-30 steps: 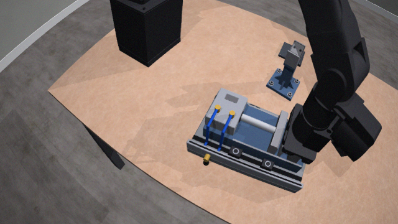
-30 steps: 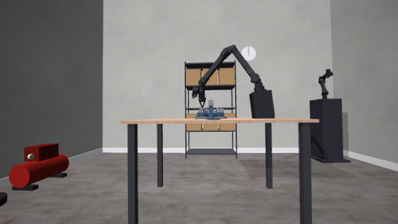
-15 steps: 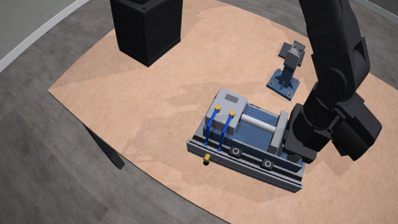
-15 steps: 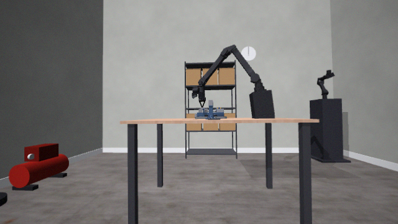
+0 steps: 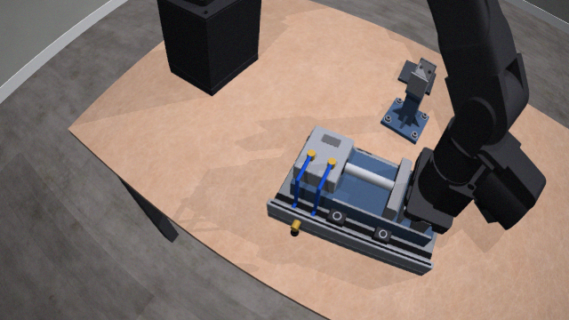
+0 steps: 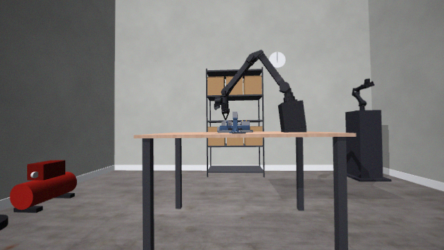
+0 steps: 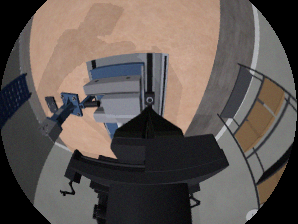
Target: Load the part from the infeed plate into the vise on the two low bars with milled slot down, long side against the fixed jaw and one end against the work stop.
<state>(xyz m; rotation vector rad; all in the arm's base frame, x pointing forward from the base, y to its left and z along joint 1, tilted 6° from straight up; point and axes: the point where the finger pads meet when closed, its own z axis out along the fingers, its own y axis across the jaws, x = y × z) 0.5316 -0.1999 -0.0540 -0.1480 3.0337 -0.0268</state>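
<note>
Over the jaw end of the vise (image 5: 360, 200) (image 6: 239, 129) (image 7: 157, 65), my end effector (image 5: 420, 225) (image 6: 225, 117) (image 7: 148, 110) points down with its fingers drawn together and nothing between them. The wrist view shows what my own body covers from the top: a light gray block (image 7: 119, 104), apparently the part, lying in the vise alongside the fixed jaw (image 7: 112, 85), with a short dark rod (image 7: 92, 104) at one end. I cannot tell which way its slot faces, or whether every contact is snug. From the top I get instead the air cylinder (image 5: 324, 156), its pale rod (image 5: 370, 176) and the moving jaw (image 5: 398, 188). The vise stands well in from the counter's (image 5: 156, 147) (image 6: 243, 135) (image 7: 185, 30) left corner in the top view, near the long lower edge. Beyond it, toward the upper right edge, is a blue-footed stand (image 5: 412, 108) (image 7: 63, 114). The exterior view adds height: my fingertips are above the vise, apart from the counter.

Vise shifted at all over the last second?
No, no visible shift either way: in the top view the vise keeps its place against the table.
</note>
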